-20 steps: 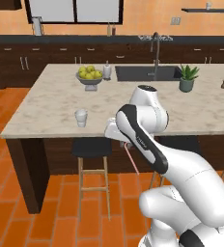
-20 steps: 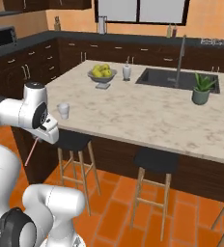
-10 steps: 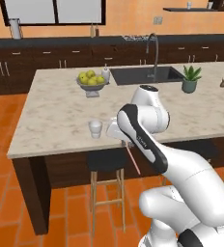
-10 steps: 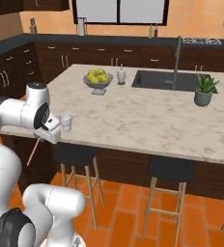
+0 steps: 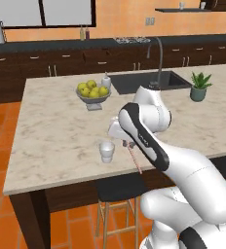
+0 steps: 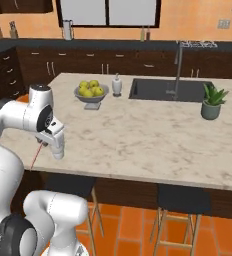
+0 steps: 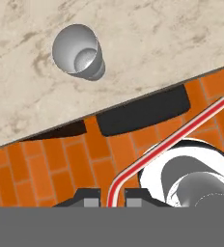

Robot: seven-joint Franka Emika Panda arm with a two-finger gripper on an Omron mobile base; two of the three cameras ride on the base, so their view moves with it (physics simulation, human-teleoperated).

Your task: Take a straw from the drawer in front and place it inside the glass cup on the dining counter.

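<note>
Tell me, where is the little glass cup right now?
The glass cup stands upright on the dining counter near its front edge, just left of the gripper holding the straw, with the fruit bowl farther back.

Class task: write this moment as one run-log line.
hand: shut on thin pink-red straw | straw: held in air just off counter edge | clear glass cup: upright, empty | beige marble dining counter: cup near front edge

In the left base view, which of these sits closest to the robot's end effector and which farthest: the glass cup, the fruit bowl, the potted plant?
From the end effector, which grips the straw:
1. Glass cup, just beside it, near the counter's front edge.
2. Fruit bowl, further back on the counter.
3. Potted plant, far across, beyond the sink.
</note>
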